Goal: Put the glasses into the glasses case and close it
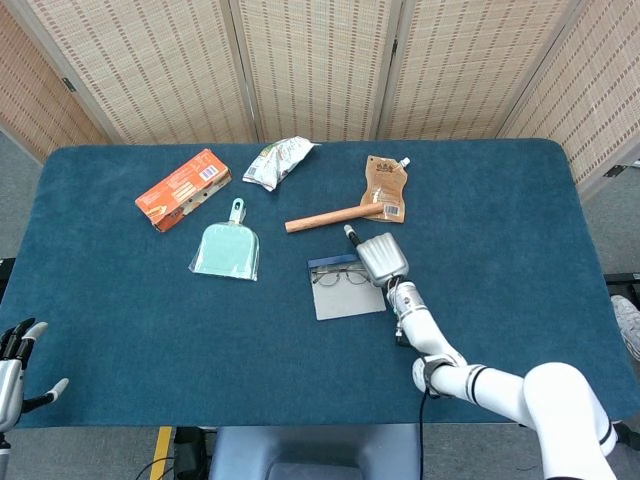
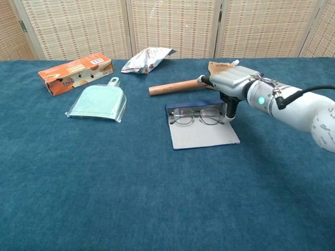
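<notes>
The glasses case lies opened flat on the blue cloth at mid-table, a grey panel with a dark blue far rim. The thin-framed glasses lie folded along that far rim. My right hand hovers at the case's right end, holding nothing, with its thumb pointing down and touching the right end of the glasses. In the head view the right hand covers the case's far right corner. My left hand rests off the table's near left corner with fingers spread.
A wooden stick lies just behind the case, with a brown pouch beyond it. A mint dustpan, an orange box and a crumpled snack bag sit at the left and back.
</notes>
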Controlling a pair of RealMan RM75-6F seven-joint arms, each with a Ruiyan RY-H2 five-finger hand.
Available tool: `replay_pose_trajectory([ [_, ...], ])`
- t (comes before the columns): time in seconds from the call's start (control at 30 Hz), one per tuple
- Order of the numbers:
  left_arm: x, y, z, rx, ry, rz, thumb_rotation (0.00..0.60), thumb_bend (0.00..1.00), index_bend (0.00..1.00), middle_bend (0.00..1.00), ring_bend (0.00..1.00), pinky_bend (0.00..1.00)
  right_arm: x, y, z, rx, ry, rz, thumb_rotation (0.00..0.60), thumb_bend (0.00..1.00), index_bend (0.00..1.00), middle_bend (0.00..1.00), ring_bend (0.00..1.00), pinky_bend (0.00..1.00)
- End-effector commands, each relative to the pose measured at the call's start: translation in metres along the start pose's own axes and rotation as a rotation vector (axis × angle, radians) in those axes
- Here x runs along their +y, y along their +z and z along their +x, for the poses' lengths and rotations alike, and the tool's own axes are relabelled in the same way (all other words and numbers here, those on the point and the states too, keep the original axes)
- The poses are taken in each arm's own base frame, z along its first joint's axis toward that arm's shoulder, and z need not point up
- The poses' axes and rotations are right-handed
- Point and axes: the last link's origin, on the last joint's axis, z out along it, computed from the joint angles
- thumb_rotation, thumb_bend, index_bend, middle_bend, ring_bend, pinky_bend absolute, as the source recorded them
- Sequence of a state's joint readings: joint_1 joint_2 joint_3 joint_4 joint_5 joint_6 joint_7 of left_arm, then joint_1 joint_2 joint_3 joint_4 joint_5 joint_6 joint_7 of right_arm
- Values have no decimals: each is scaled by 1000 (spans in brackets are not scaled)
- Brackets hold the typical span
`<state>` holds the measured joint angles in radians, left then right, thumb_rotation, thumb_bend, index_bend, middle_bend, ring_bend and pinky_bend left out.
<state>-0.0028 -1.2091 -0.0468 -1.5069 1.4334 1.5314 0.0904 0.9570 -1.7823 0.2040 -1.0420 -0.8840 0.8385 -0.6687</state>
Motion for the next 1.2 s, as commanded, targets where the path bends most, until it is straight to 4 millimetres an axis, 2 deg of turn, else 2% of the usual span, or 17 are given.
replay_pose_trajectory([
  [0.03,-1,0,0,0,-1,4,600,187,193,137,147,238,-5,5,2,-2,10,0,600,134,0,894,974,911],
  [0.23,-3,-1,1,0,1,11,600,187,193,137,147,238,-6,15,8,14,-10,-18,600,135,0,894,974,911],
  [0.37,-3,-1,1,2,0,13,600,187,193,137,147,238,-4,10,12,29,10,-11,600,137,0,894,974,911],
  [0.47,-2,-1,1,3,-1,6,600,187,193,137,147,238,0,-1,15,56,27,5,600,138,0,894,974,911],
  [0.63,2,0,2,9,-6,-8,600,187,193,137,147,238,9,-33,18,96,99,58,600,169,9,892,974,911],
  [0.73,4,1,2,9,-7,-16,600,187,193,137,147,238,15,-56,16,134,133,99,600,220,111,890,974,911],
  [0.87,7,1,3,13,-10,-27,600,187,193,137,147,238,18,-76,4,140,146,130,600,236,236,884,973,911],
  [1.07,8,0,4,12,-11,-30,600,187,193,137,147,238,19,-92,-16,108,173,137,600,248,278,885,973,911],
  [1.2,8,0,4,12,-9,-30,600,187,193,137,147,238,21,-94,-27,90,189,127,600,248,296,888,973,915],
])
